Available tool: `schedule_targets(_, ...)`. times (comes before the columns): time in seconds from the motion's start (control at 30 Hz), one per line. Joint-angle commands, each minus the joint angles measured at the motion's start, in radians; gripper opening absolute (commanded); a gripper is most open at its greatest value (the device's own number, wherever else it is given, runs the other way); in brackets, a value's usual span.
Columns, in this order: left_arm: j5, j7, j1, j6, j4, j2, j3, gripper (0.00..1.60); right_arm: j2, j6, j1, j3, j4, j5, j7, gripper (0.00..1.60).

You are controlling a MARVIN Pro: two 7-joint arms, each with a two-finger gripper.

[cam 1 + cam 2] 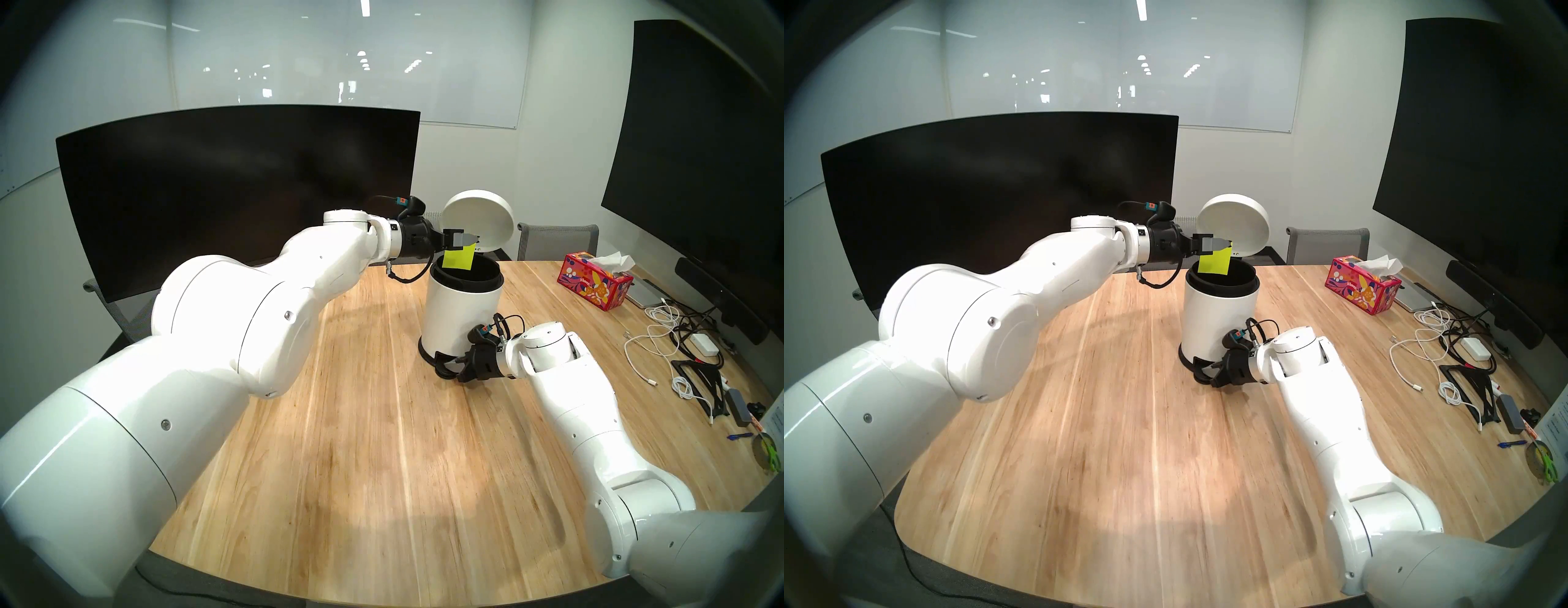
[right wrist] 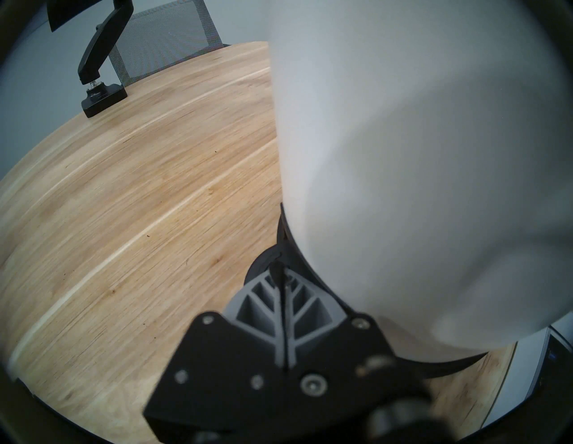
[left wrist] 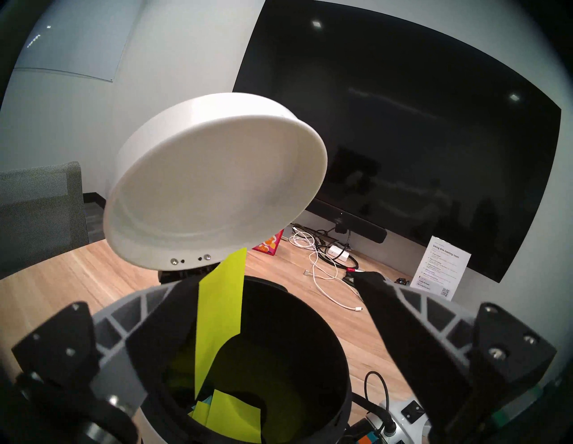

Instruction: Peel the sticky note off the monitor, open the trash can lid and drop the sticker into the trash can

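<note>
Our left gripper (image 3: 273, 325) spread apart, flat yellow-green sticky note (image 3: 220, 313) against its left finger over round trash can (image 1: 456, 316), right gripper (image 2: 283, 280) pressed together.

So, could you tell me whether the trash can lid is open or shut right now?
Open. The trash can lid is tipped up on its hinge, baring the black inner rim of the trash can.

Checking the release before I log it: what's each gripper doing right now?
Left gripper: jaws open above the trash can; sticky note clings to one finger.
Right gripper: jaws shut, empty, on the pedal.
</note>
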Motion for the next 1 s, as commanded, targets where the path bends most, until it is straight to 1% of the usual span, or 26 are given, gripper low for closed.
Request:
schedule_targets(0.0,0.006,-0.014,-0.032,0.009,-0.007,-0.009,0.007,1.60,0.006,0.000,-0.004,0.001,0.002,-0.003,-0.002,0.00)
schedule_targets(0.43,0.017,-0.015,-0.018,0.029,0.001,-0.022,0.029,1.60,0.006,0.000,-0.004,0.001,0.002,-0.003,-0.002,0.00)
schedule_targets(0.97,0.019,-0.023,0.002,0.034,0.005,-0.013,0.041,1.60,0.006,0.000,-0.004,0.001,0.002,-0.003,-0.002,0.00)
